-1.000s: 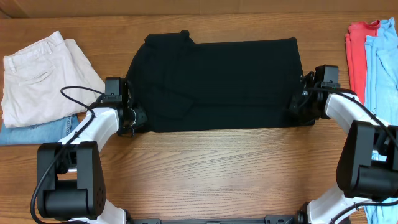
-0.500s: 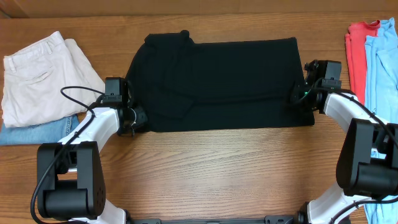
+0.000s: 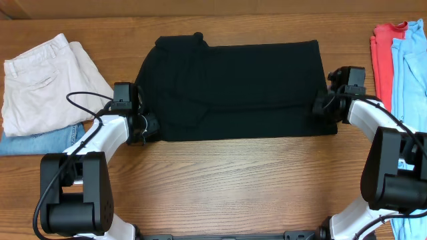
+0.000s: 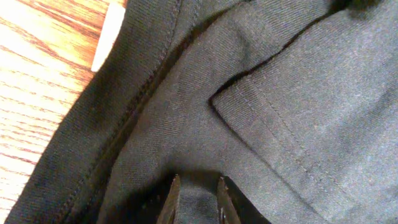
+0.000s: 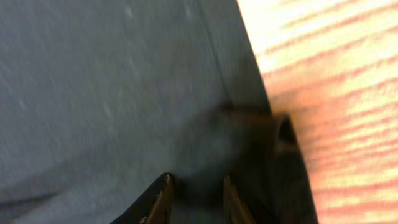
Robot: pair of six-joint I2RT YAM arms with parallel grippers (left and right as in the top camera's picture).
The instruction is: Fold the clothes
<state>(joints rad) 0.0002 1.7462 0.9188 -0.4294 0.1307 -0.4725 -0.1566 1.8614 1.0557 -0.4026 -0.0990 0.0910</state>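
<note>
Shirt [image 3: 233, 90] spread flat between the two tools.
Left tool [image 3: 148, 127] is part open at its lower left edge; right tool [image 3: 321, 107] straddles a bunched fold at its right edge.

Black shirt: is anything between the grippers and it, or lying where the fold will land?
Nothing visible. The left gripper is part open at the black shirt; the right gripper straddles bunched fabric at its edge, blurred. Its top is bare. The cream trousers and red garment lie apart from it.
</note>
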